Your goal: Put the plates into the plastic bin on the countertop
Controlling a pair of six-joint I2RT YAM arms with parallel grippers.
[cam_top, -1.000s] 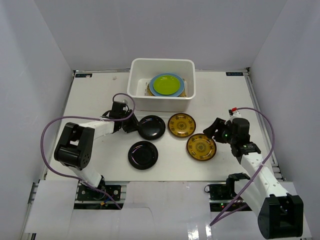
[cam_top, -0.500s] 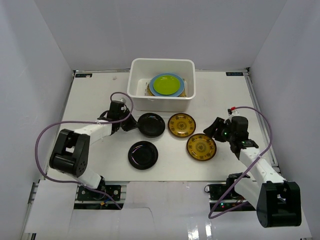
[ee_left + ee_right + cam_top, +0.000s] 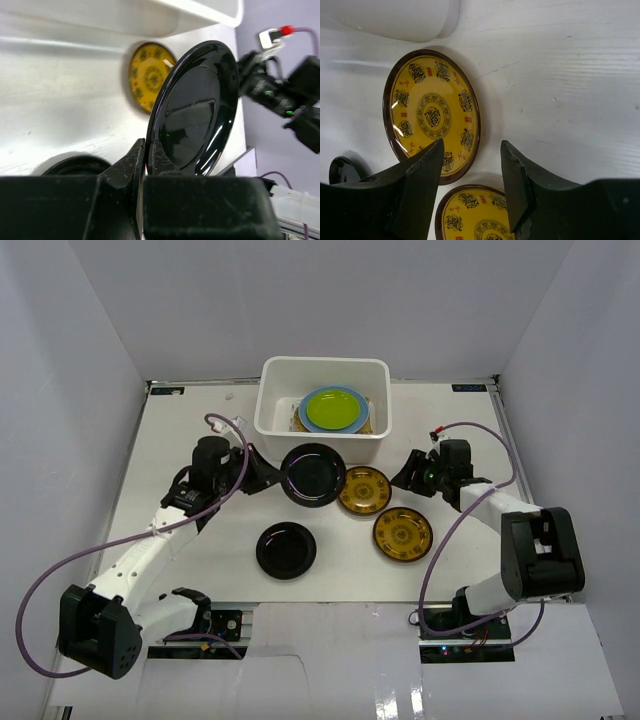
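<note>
1. Plastic bin: white, rect., rounded corners, thick rim, smooth walls. Sits far-centre on the countertop, which is flat, matte white w/ faint grain.
2. In the bin: lime green plate, round and glossy, lying on the light blue plate, of which only the edge shows. A straw-coloured woven plate peeks out underneath at the left.
3. Held black plate: round, glossy, mirror-like, shallow w/ raised rim. It's off the countertop, slightly tilted, just in front of the bin's near wall. In the top view its edge overlaps the far patterned plate.
4. Left claw: clenched on the held black plate's rim, 1 finger on each face, tight against it.
5. Right claw: released, jaws well apart, nothing held. It hangs over the far patterned plate's right edge; contact w/ the plate – can't tell.
6. Both patterned plates are yellow-brown w/ dark rims, black motifs and a sheen. The near patterned plate lies just beside the far one, not touching; both flat on the countertop.
7. 2nd black plate: flat on the countertop nr the front, left of the near patterned plate, well apart from the bin.
8. Around: purple cables loop off both arms. In the left wrist view the right arm sits just past the held plate.
</note>
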